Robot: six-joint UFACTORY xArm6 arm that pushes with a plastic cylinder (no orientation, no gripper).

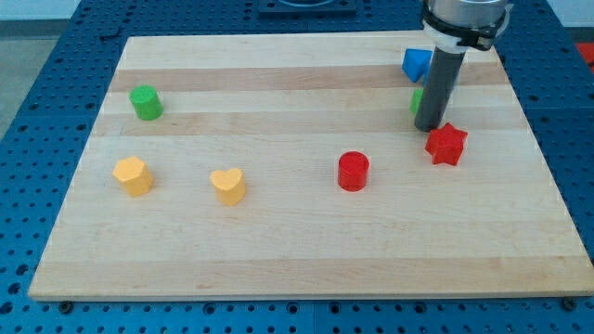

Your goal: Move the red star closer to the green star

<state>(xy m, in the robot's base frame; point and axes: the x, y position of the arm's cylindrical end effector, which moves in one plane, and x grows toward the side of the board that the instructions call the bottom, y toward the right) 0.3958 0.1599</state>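
The red star [446, 144] lies at the view's right on the wooden board [297, 241]. My tip [428, 128] stands just up and left of it, touching or nearly touching its upper left edge. A green block [417, 100], mostly hidden behind the rod, shows as a sliver just above the tip; its shape cannot be made out. The rod [441, 83] comes down from the view's top right.
A blue block [417, 64] sits above the green sliver near the top right. A red cylinder [353, 172] lies left of the red star. A yellow heart [227, 186], a yellow block [133, 175] and a green cylinder [146, 102] lie at the left.
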